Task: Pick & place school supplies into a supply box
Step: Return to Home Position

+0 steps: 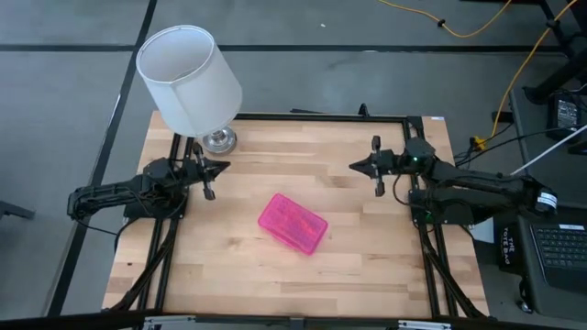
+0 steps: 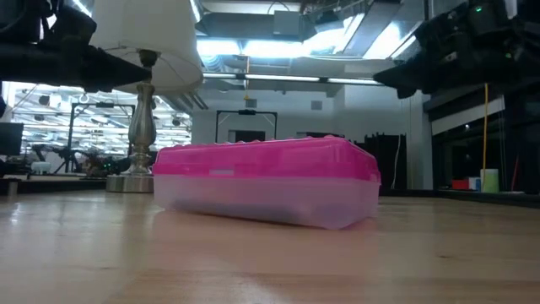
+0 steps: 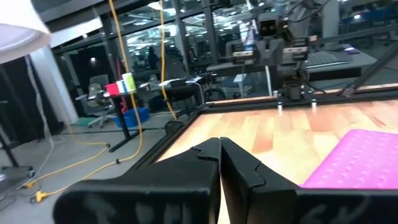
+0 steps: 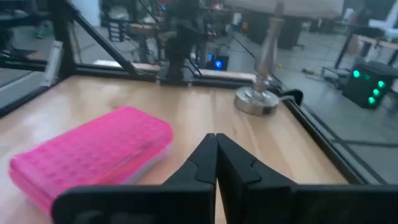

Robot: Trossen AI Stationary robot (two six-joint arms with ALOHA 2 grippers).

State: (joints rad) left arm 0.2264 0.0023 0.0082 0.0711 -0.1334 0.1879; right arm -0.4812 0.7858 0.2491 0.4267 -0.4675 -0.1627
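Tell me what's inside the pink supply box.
The supply box lies shut, its pink lid down on the translucent base. Through the base only a dim dark smear shows; whatever is inside cannot be made out.

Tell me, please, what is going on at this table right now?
Nothing is being handled at the moment. The pink supply box lies closed, lid down, near the middle of the wooden table; what is inside cannot be made out. The left gripper is shut and empty, up off the table near the lamp. The right gripper is also shut and empty, facing it from the other side. Neither touches the box.
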